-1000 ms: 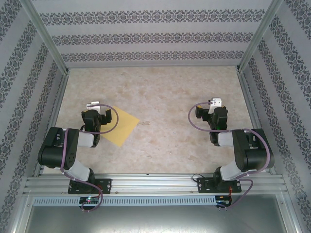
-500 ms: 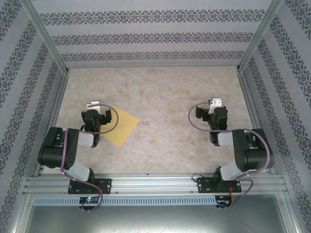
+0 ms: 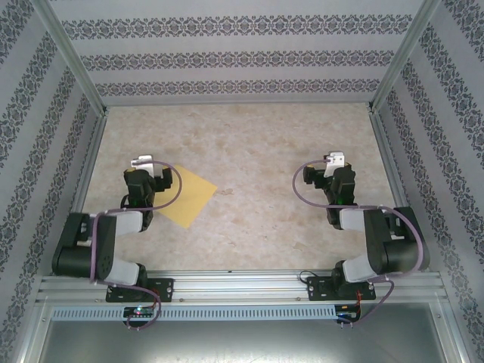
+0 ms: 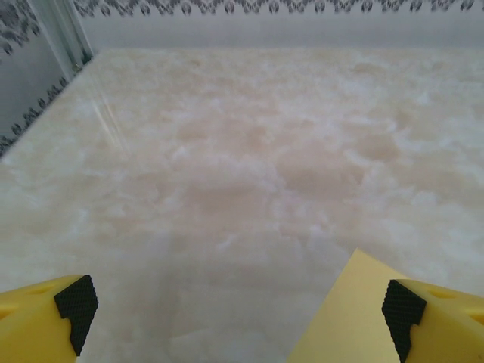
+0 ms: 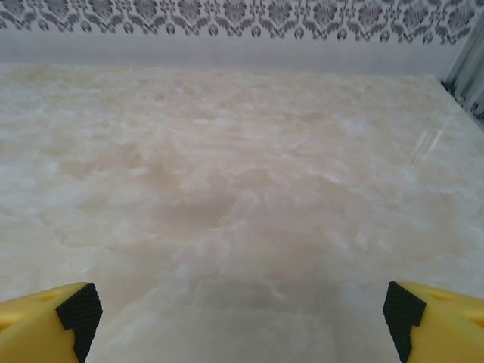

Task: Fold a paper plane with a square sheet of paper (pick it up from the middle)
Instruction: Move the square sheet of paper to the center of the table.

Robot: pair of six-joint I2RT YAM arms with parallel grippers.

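Note:
The square sheet of paper (image 3: 189,198) is plain yellow and lies flat and unfolded on the left part of the marbled table (image 3: 257,144), turned like a diamond. My left gripper (image 3: 148,176) hovers over its left corner, open and holding nothing. In the left wrist view one corner of the sheet (image 4: 349,314) reaches up beside the right finger, and bare table shows between the open left gripper (image 4: 238,306). My right gripper (image 3: 330,175) stands open over bare table on the right, far from the sheet. The right wrist view shows the right gripper (image 5: 238,306) with nothing in it.
Patterned walls (image 3: 234,57) close in the table at the back and on both sides, with aluminium posts at the corners. A metal rail (image 3: 242,286) carrying both arm bases runs along the near edge. Bare tabletop lies between the two arms.
The left arm has risen and drawn slightly left, and its gripper has shifted a little up and left over the sheet's corner. The sheet and the right gripper have not moved.

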